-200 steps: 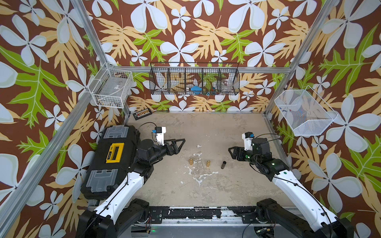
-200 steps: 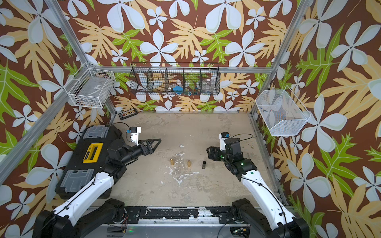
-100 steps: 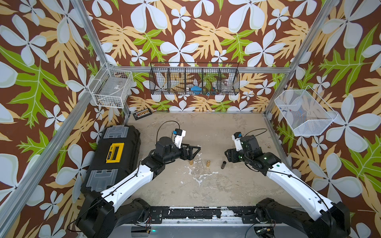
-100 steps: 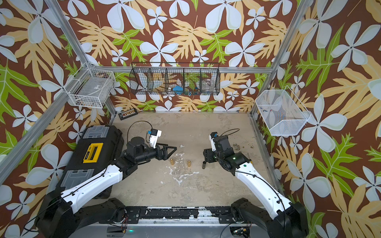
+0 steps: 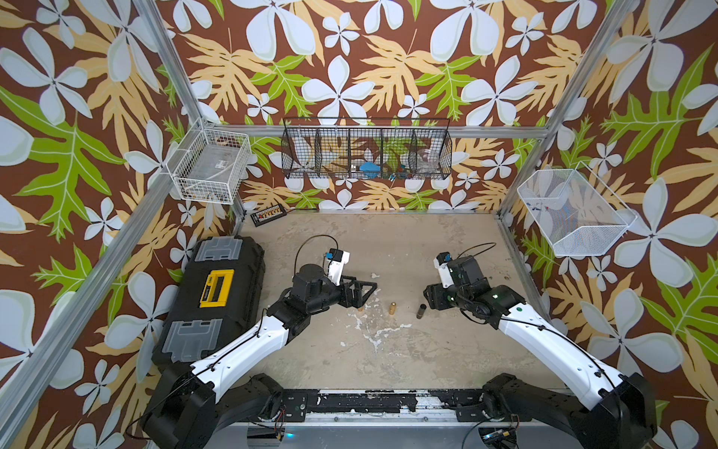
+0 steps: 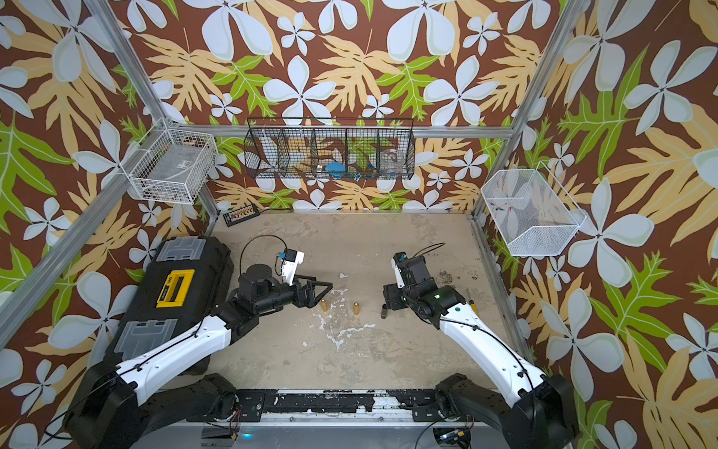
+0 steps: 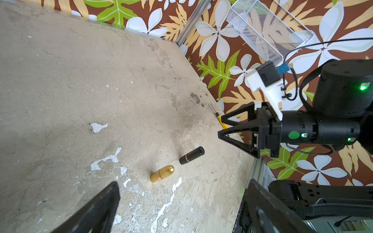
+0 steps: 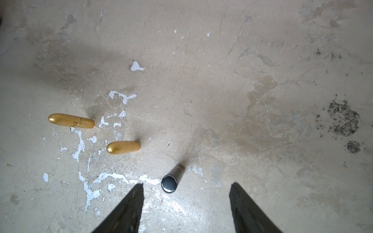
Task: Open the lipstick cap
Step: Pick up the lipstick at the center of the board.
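Three lipsticks stand upright in a row mid-table: a gold one (image 5: 361, 309), a second gold one (image 5: 392, 308) and a black one (image 5: 420, 311). My left gripper (image 5: 365, 295) is open and hangs just over the leftmost gold lipstick, partly hiding it. In the left wrist view only the second gold lipstick (image 7: 162, 173) and the black one (image 7: 191, 155) show, beyond my wide-open left gripper (image 7: 181, 201). My right gripper (image 5: 430, 298) is open just right of the black lipstick. The right wrist view has the black lipstick (image 8: 172, 178) just past my right gripper (image 8: 186, 193), nearer one finger, untouched.
A black toolbox with a yellow latch (image 5: 217, 299) fills the table's left side. Wire baskets hang on the left wall (image 5: 209, 167), back wall (image 5: 367, 153) and right wall (image 5: 571, 212). A small black rack (image 5: 268, 213) lies at the back left corner.
My left arm swung right from the toolbox to the gold lipsticks, staying wide open. My right gripper moved left toward the black lipstick and its fingers narrowed somewhat.
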Available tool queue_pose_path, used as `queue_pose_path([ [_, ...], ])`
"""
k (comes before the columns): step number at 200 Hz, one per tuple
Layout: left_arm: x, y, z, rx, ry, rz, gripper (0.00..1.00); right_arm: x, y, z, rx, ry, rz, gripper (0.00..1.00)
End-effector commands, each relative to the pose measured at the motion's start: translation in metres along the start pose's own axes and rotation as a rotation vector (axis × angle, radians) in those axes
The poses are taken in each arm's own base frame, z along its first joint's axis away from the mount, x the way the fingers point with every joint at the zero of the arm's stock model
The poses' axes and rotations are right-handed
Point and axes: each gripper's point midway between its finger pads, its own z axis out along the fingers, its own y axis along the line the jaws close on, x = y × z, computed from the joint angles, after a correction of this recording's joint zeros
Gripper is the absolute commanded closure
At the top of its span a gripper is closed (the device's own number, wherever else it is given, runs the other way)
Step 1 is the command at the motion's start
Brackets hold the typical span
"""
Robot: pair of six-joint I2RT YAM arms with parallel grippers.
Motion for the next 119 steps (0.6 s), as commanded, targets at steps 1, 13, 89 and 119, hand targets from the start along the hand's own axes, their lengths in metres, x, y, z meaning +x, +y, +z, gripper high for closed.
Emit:
queue_pose_path([
  [1, -0.006, -0.003, -0.002, 0.011, -0.029, 0.037, 0.0, 0.012, 0.002, 0.005, 0.008, 0.048, 0.02, 0.33],
  [13, -0.006, -0.003, -0.003, 0.008, -0.037, 0.043, 0.0, 0.019, 0.006, 0.008, 0.001, 0.064, 0.011, 0.33],
  [89, -0.006, 0.001, -0.004, -0.006, -0.055, 0.065, 0.0, 0.038, 0.018, 0.031, -0.031, 0.109, 0.02, 0.41],
  [119, -0.003, 0.002, -0.004, -0.008, -0.049, 0.064, 0.0, 0.042, 0.021, 0.041, -0.044, 0.128, 0.027, 0.44],
])
